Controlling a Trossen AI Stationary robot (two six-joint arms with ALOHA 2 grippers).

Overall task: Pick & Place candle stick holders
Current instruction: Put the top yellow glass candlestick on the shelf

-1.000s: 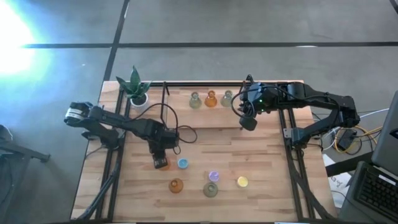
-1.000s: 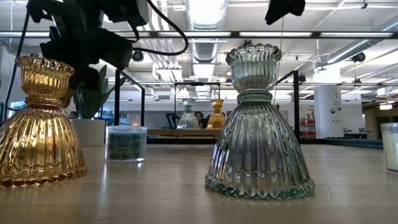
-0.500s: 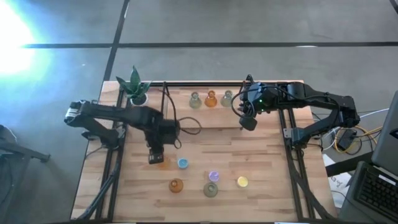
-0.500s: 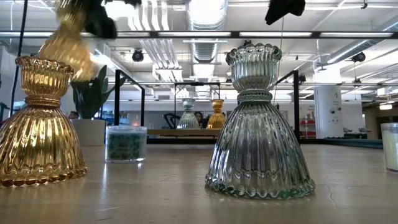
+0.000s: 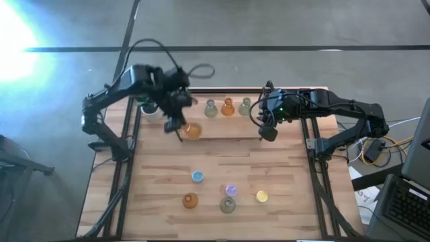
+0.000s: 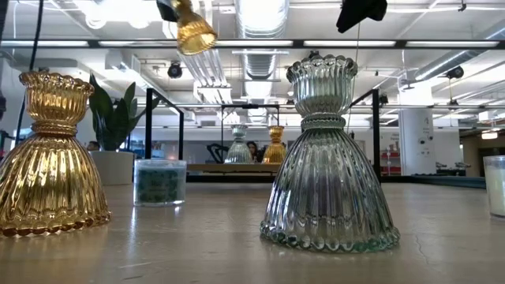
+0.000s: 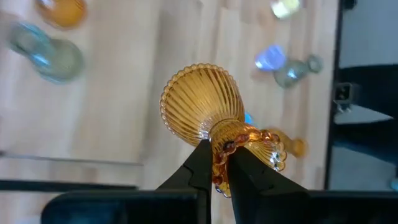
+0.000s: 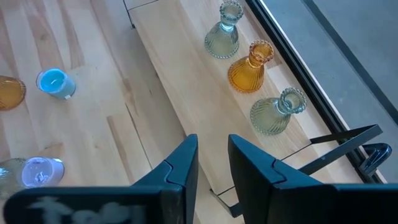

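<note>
My left gripper (image 5: 177, 125) is shut on an amber ribbed candle stick holder (image 5: 193, 130), high above the table's far left part. In the low view the holder (image 6: 194, 31) hangs tilted near the ceiling lights. My right gripper (image 5: 267, 132) is open and empty above the table's far right part. A green (image 5: 211, 108), an amber (image 5: 228, 107) and a green holder (image 5: 245, 105) stand in a row on their wide bases at the far edge. A blue (image 5: 197, 176), amber (image 5: 190, 200), green (image 5: 228, 204), purple (image 5: 231, 191) and yellow piece (image 5: 262, 196) stand near the front. My left gripper pinches the amber holder between its two fingers at the narrow neck below the crown-shaped cup (image 7: 221, 144). The bell-shaped base (image 7: 200, 102) points away from the fingers. The holder is lifted clear of the table and tilted.
A potted green plant (image 6: 114, 118) stands at the far left corner, partly under my left arm. Black frame rails run along the left (image 5: 126, 168) and right (image 5: 317, 181) table sides. Bare wood (image 5: 228, 154) lies between the far row and the near group.
My left gripper has risen from beside the blue piece with the amber holder and swung toward the table's far edge. The holder is lifted clear of the table and has tipped from upright to tilted.
</note>
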